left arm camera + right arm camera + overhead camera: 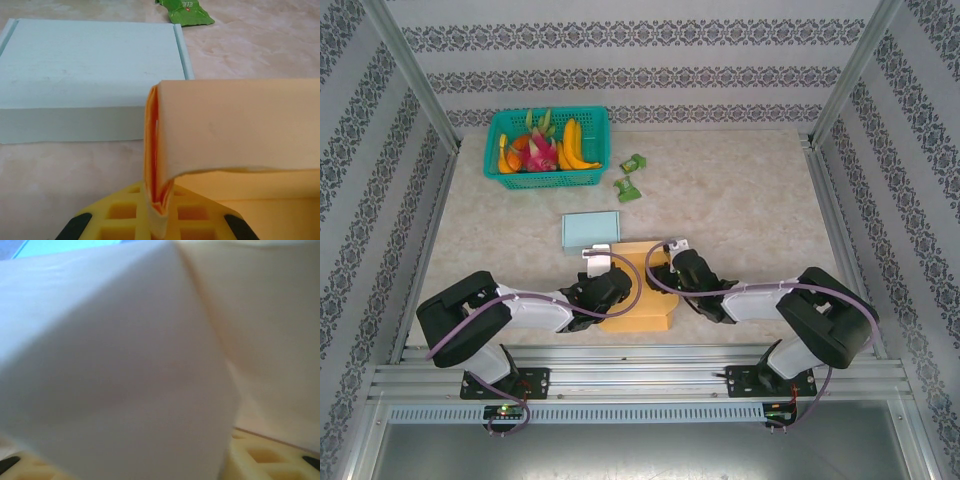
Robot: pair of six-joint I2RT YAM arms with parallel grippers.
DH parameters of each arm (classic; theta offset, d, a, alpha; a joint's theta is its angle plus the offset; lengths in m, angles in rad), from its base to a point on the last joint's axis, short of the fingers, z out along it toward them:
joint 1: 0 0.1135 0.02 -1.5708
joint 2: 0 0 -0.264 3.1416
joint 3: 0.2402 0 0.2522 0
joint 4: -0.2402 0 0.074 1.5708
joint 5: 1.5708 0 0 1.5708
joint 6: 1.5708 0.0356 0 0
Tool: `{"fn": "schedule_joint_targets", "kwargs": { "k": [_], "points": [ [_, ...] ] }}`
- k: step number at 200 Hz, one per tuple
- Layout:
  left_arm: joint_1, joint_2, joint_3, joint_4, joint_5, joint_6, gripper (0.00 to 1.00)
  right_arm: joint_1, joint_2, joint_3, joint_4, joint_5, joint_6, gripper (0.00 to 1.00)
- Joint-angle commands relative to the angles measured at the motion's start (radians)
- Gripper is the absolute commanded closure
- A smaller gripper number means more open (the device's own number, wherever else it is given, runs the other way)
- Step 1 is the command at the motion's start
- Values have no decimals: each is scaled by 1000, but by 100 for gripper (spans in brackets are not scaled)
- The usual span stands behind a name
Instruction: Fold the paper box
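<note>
The orange paper box (642,290) lies partly folded at the near edge of the table, between both grippers. My left gripper (608,288) is at its left side. In the left wrist view that gripper (159,212) is shut on a doubled-over side wall of the paper box (240,125), pinched upright between the yellow pads. My right gripper (670,272) sits at the box's right rear corner. A blurred pale flap of the box (125,380) lies right against the right wrist camera and hides the jaws; bits of both yellow fingers show below it.
A folded light blue box (590,230) lies just beyond the orange one, close ahead of my left gripper (90,70). A green basket of fruit (596,177) stands at the back left. Two green packets (633,162) (627,188) lie to its right.
</note>
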Motion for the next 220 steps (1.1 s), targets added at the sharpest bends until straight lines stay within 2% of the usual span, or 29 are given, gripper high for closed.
{"fn": "schedule_joint_targets", "kwargs": {
  "k": [1, 52, 89, 118, 149, 220],
  "points": [
    [-13, 23, 15, -19, 32, 3, 100, 18, 16, 26, 32, 0, -23, 45],
    [-13, 23, 22, -22, 45, 4, 100, 44, 32, 47, 27, -18, -14, 45],
    [-13, 20, 28, -32, 45, 9, 100, 58, -49, 39, -17, -29, -7, 45],
    [-13, 14, 28, -26, 52, 22, 100, 65, -171, 9, -98, 17, -26, 44],
    [-11, 3, 31, -26, 68, 32, 100, 77, -350, 6, -319, 100, -49, 44],
    [37, -30, 57, -81, 125, 27, 100, 94, -735, 8, -704, 214, -4, 42]
  ]
}}
